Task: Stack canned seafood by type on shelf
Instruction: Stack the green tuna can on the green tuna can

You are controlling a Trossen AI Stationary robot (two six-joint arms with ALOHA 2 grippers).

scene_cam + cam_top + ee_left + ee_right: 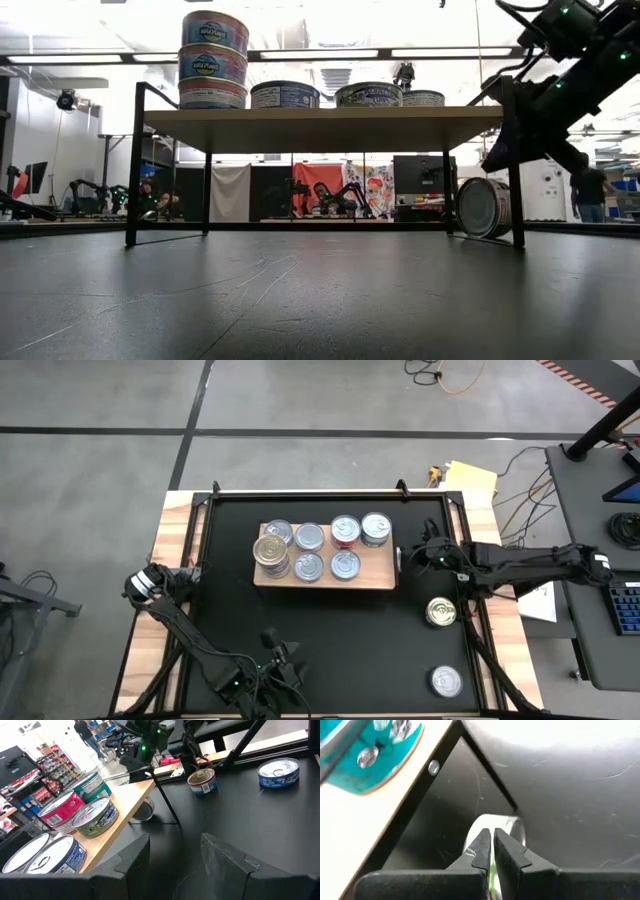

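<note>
Reaching in at the right end of the shelf, my right gripper sits with its two fingers pressed together, clenched on nothing. In my right wrist view the closed fingertips point at a tin on its side under the shelf edge; the low view shows the same tin lying by the shelf's right leg, its lid facing out. I judge that I keep the fingers shut here to work as a narrow probe, since an open gripper would hardly fit between the leg and the tin; whether they touch it I cannot tell.

On the shelf, at the centre of the high view, the cans are grouped. A tall stack with a gold lid stands at the left, seen as three tins high in the low view, and silver-lidded cans, some stacked two high, fill the rest in two rows. That layout suits sorting by type, one pile per kind.

Two cans wait on the black mat at the right of the high view: a gold-lidded one just below my right arm and a silver one in the lower right corner.

My left gripper rests low at the bottom centre of the high view, fingers parted and empty, clear of the shelf so the right arm has room.
</note>
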